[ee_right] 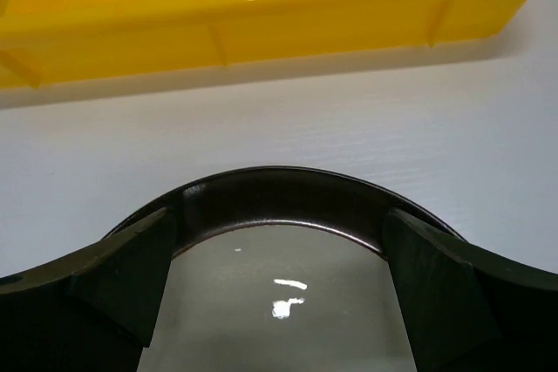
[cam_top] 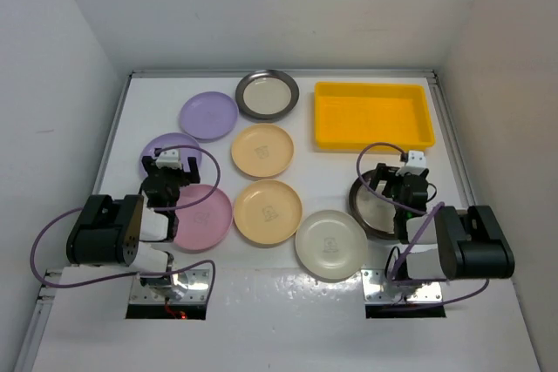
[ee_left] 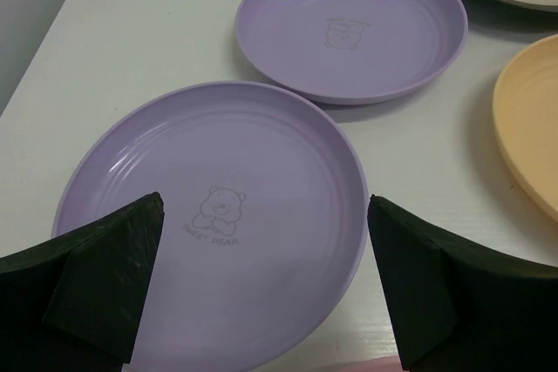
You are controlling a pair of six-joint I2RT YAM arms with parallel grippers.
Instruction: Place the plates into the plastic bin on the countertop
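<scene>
White walls [cam_top: 261, 6] hug the shiny countertop [cam_top: 279, 320], where the yellow plastic bin [cam_top: 373, 116] sits empty at the far right and the plates [cam_top: 261, 149] lie flat, not piled up, so each looks easy to grab. Both arms [cam_top: 109, 228] bend low: the left gripper [ee_left: 263, 206] hangs spread wide over a lilac plate [ee_left: 218, 154], the right gripper [ee_right: 279, 224] spread wide over a dark-rimmed plate [ee_right: 279, 202] near the bin

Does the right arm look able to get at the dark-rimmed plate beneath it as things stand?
Probably yes: the open right gripper hangs just over the dark-rimmed plate, whose far rim shows between the fingers, and nothing lies on it.
</scene>
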